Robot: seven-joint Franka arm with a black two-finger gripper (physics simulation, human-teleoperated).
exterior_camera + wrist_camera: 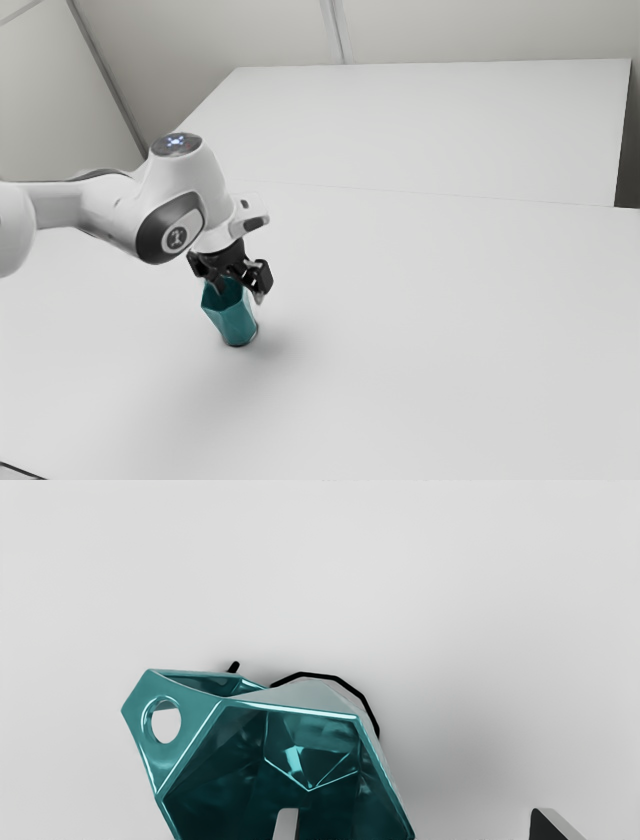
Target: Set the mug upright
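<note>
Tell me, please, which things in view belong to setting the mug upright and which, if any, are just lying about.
Part of the job:
- teal mug
- pincer, open, one finger at the mug's mouth, the other outside

Not part of it:
- thin dark strip, exterior view's lower-left corner; I can't tell what it is

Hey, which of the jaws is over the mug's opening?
The one nearer the mug's holed handle; in the wrist view it overlaps the opening, while the other stands outside the rim.
</note>
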